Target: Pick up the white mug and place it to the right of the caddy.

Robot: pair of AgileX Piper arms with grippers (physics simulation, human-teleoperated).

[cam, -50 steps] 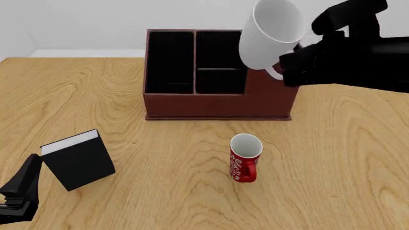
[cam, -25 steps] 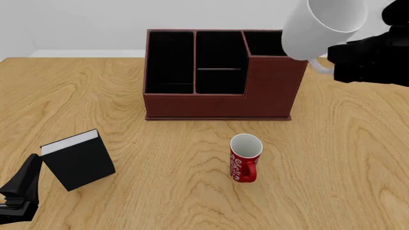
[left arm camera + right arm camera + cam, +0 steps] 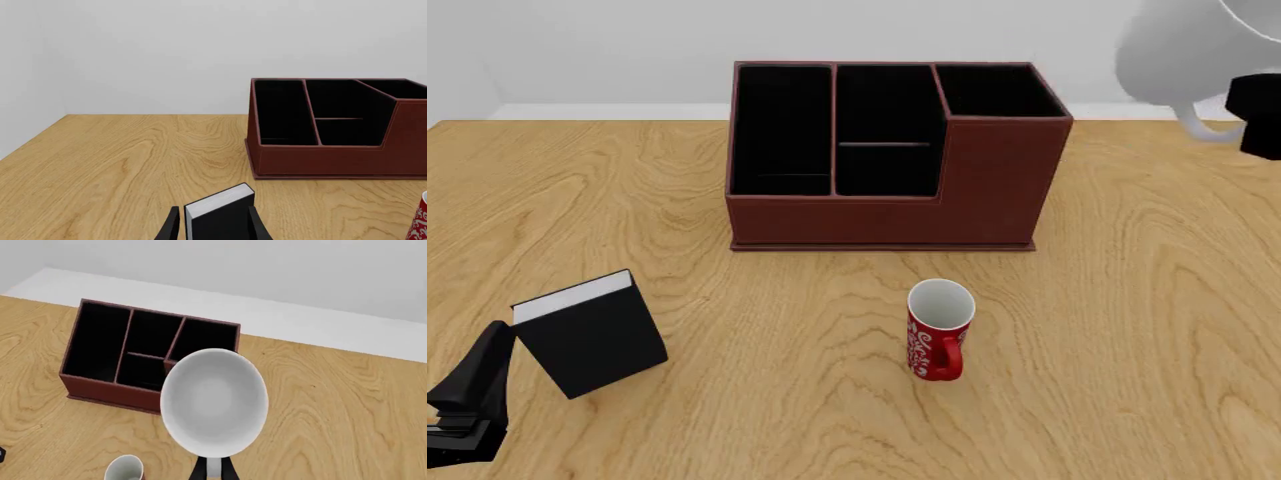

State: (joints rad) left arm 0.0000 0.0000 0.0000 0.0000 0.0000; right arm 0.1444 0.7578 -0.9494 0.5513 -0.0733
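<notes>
Carrying the white mug [image 3: 1181,50] high, right of the caddy [image 3: 894,160] — right gripper [image 3: 212,472] pinched on its handle (left gripper [image 3: 212,227] apart, straddling the black book [image 3: 220,215], untouched) — risking swing, slip or a tipped landing from so narrow a hold.

A matte black left gripper [image 3: 465,405] with angular, wedge-shaped fingers sits at the lower left of the front view; the right gripper [image 3: 213,471] shows only thin black fingers and a blocky black body at the upper right edge.
</notes>
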